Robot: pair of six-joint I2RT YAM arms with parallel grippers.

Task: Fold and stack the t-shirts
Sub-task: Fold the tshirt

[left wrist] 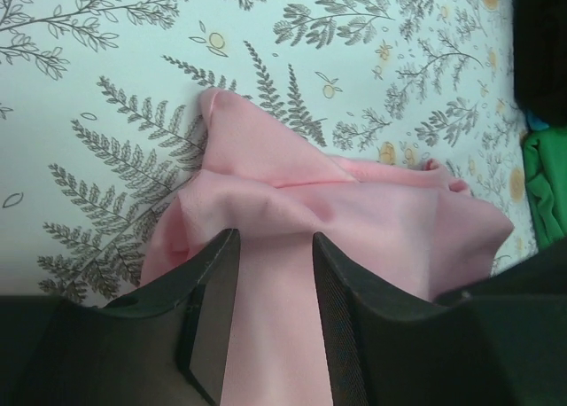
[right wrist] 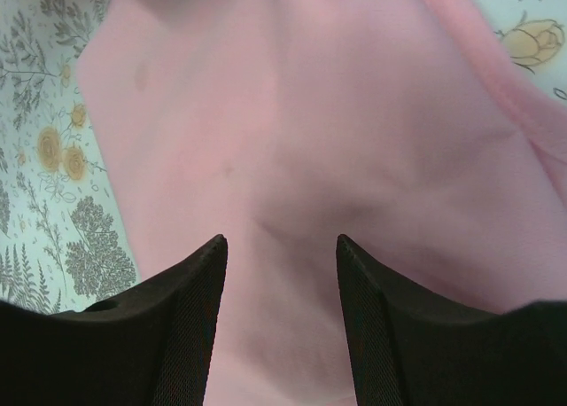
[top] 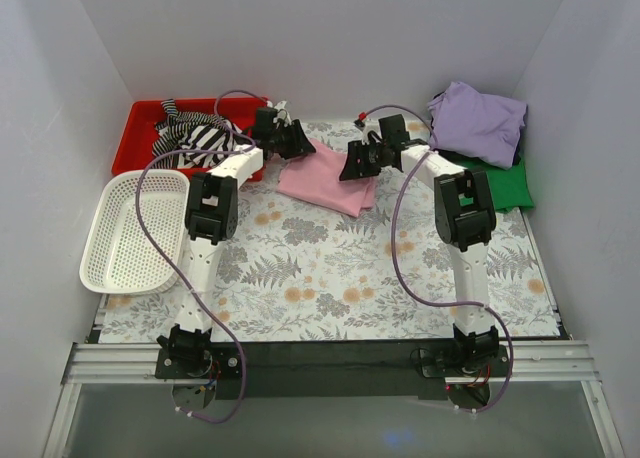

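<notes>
The light pink t-shirt (top: pixel 325 178) lies folded on the floral table cover at the back middle. My left gripper (top: pixel 296 144) is at its far left corner and my right gripper (top: pixel 356 164) at its right edge. In the left wrist view the left gripper (left wrist: pixel 275 238) is open with pink cloth (left wrist: pixel 354 211) lying rumpled between and under the fingers. In the right wrist view the right gripper (right wrist: pixel 282 239) is open just over the pink cloth (right wrist: pixel 292 113). The lavender t-shirt (top: pixel 478 123) lies bunched on the green t-shirt (top: pixel 503 185) at the back right.
A red bin (top: pixel 140 138) with striped black-and-white clothes (top: pixel 200 136) stands at the back left. A white plastic basket (top: pixel 135 228) stands in front of it. White walls close in the sides and back. The green shirt's edge (left wrist: pixel 545 184) shows in the left wrist view.
</notes>
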